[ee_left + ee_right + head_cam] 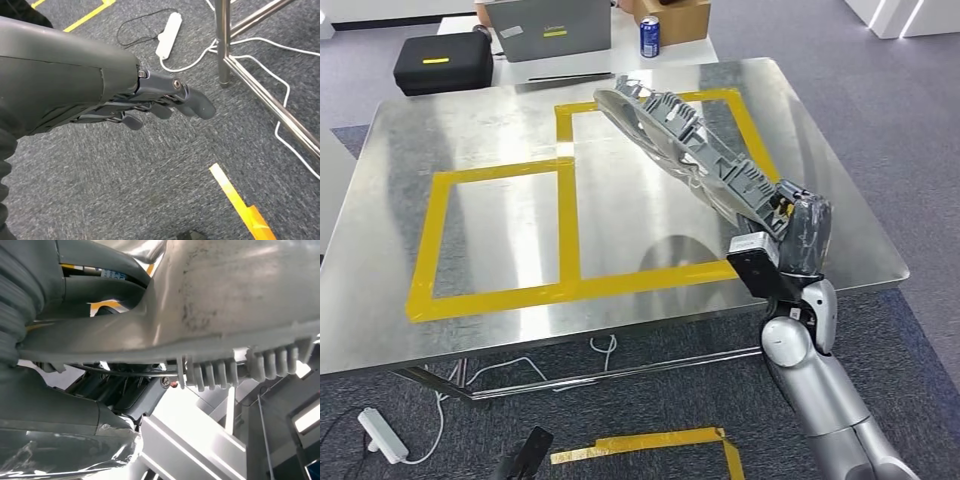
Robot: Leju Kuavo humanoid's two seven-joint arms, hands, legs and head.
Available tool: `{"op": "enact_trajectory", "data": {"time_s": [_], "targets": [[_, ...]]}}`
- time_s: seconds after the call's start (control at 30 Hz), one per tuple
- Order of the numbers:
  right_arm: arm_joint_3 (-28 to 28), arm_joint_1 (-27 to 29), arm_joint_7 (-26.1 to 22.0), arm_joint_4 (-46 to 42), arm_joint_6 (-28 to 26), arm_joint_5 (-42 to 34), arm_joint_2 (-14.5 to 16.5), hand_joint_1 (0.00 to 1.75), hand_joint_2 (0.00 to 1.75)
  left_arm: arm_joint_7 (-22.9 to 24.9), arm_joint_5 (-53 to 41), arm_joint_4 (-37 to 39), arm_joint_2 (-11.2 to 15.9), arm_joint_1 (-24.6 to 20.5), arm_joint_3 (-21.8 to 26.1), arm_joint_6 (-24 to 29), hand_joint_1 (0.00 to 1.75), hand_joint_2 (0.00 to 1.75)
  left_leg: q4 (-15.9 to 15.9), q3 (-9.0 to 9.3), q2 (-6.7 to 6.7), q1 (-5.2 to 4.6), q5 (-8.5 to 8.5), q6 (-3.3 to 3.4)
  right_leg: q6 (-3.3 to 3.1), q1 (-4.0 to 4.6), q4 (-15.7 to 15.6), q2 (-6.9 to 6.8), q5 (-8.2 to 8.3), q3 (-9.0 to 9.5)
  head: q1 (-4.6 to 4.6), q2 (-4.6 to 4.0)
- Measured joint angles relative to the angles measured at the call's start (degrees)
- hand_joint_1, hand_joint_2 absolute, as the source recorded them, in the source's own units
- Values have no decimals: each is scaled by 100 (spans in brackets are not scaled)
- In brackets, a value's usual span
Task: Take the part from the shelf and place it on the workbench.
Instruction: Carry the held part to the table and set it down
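Part (682, 150) sits gripped in my right hand (803, 235), reaching out from my fingers above the workbench (501, 230). I should lower it level, then release. My left hand (151, 100) hangs empty, fingers loosely apart.

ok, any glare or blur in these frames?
Head view: the steel workbench reflects overhead light in patches, yet the part stays sharp. Right wrist view: the part is close up and soft, background blown out. Left wrist view: even light, carpet slightly soft.
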Motion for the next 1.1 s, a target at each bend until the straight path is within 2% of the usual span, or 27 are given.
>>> {"op": "enact_trajectory", "data": {"time_s": [0.03, 0.13, 0.17, 0.2, 0.23, 0.3, 0.33, 0.4, 0.5, 0.57, 0.63, 0.67, 0.7, 0.73, 0.8, 0.83, 0.87, 1.0, 1.03, 1.1], "targets": [[2, -4, 11, 9, -13, 48, 0, 175, 175, 0, -4, 0, -1, -2, -2, 0, 0, 175, 188, -77, 2, 7, -120, -27, -31, -9, -18, -5, 0, 23, -7, 0], [9, -46, 64, 55, -100, 286, 0, 175, 175, 6, -13, 0, -1, 5, -7, -8, 0, 175, 1191, -550, 7, 34, -559, -79, -86, -4, -21, -13, -24, 63, -16, 0], [15, -69, 104, 77, -137, 436, 0, 175, 175, 10, -17, 0, -1, 11, -10, -16, 0, 175, 1394, -658, 7, 40, -587, -88, -92, -2, -20, -11, -31, 73, -16, 0], [29, -97, 157, 102, -169, 627, 0, 175, 175, 14, -21, 0, -1, 14, -16, -25, 0, 175, 1400, -672, 7, 45, -510, -92, -93, -1, -19, -6, -38, 84, -16, 0], [52, -131, 220, 129, -198, 855, 0, 175, 175, 15, -26, 0, -1, 12, -28, -40, 0, 175, 1200, -583, 8, 49, -344, -87, -90, -1, -18, 0, -46, 99, -17, 0], [130, -236, 378, 194, -262, 1381, 6, 175, 175, 17, -34, 0, -1, -11, -59, -75, 0, 175, 488, -232, 11, 48, 29, -54, -67, 10, -10, 17, -65, 125, -16, 0], [178, -312, 478, 239, -303, 1676, 15, 175, 175, 22, -43, 0, -3, -32, -80, -97, 0, 175, 181, -83, 13, 44, 119, -34, -46, 20, -1, 27, -71, 122, -14, 0], [284, -487, 694, 356, -390, 2302, 44, 175, 175, 42, -75, 0, -9, -68, -121, -134, 0, 175, -72, 29, 13, 31, 121, -2, 6, 34, 6, 36, -70, 101, -10, 0], [444, -715, 940, 536, -437, 3008, 90, 175, 175, 86, -120, 0, -23, -88, -174, -165, 0, 175, -138, 59, 8, 54, 141, 74, 90, 26, 71, 28, -131, 52, -6, 0], [535, -857, 1078, 673, -440, 3376, 114, 175, 175, 113, -140, 0, -37, -108, -218, -185, 0, 175, -167, 83, 10, 77, 157, 124, 137, 18, 531, 22, -383, -178, 18, 0], [646, -991, 1238, 866, -439, 3812, 144, 175, 175, 132, -157, 0, -47, -121, -259, -214, 0, 175, -164, 84, 11, 77, 154, 146, 173, 9, 1305, 19, -692, -563, 36, 0], [702, -1041, 1309, 968, -438, 4001, 160, 175, 175, 140, -165, 0, -51, -122, -275, -228, 0, 175, -163, 85, 11, 76, 153, 147, 186, 3, 1568, 18, -751, -704, 34, 0], [753, -1084, 1375, 1063, -437, 4148, 175, 175, 175, 148, -176, 0, -55, -122, -286, -237, 0, 175, -161, 87, 10, 77, 151, 148, 193, -3, 1632, 17, -708, -752, 36, 0], [796, -1124, 1427, 1147, -437, 4248, 192, 175, 175, 156, -188, 0, -60, -123, -296, -243, 0, 175, -160, 92, 5, 77, 149, 146, 193, -11, 1459, 14, -564, -680, 37, 0], [862, -1201, 1493, 1279, -437, 4347, 229, 175, 175, 168, -205, 0, -73, -127, -313, -245, 0, 175, -153, 98, -4, 72, 137, 124, 176, -18, 691, 0, -195, -310, 38, 0], [893, -1239, 1508, 1331, -438, 4370, 256, 175, 175, 175, -208, 0, -78, -132, -322, -245, 0, 175, -142, 92, -8, 60, 130, 102, 159, -16, 337, -5, -81, -123, 37, 0], [921, -1271, 1518, 1376, -439, 4381, 278, 175, 175, 180, -209, 0, -81, -136, -332, -246, 0, 175, -137, 82, -8, 50, 128, 74, 139, -11, 113, -9, -34, -3, 32, 0], [1008, -1379, 1691, 1575, -425, 4674, 325, 175, 175, 198, -213, 0, -88, -143, -376, -260, 0, 175, -97, 49, -3, 56, 82, -49, 20, -4, -21, -5, -22, 80, 22, 0], [1034, -1425, 1788, 1662, -419, 4816, 338, 175, 175, 200, -214, 0, -91, -147, -386, -265, 0, 175, 30, -5, 1, 63, -13, -77, -15, -12, -38, -7, -12, 91, 10, 0], [1104, -1533, 2068, 1915, -415, 5079, 366, 175, 175, 210, -232, 0, -96, -154, -400, -290, 0, 175, 605, -262, 9, 75, -329, -124, -58, -15, -52, -9, -9, 108, -13, 0]]}}
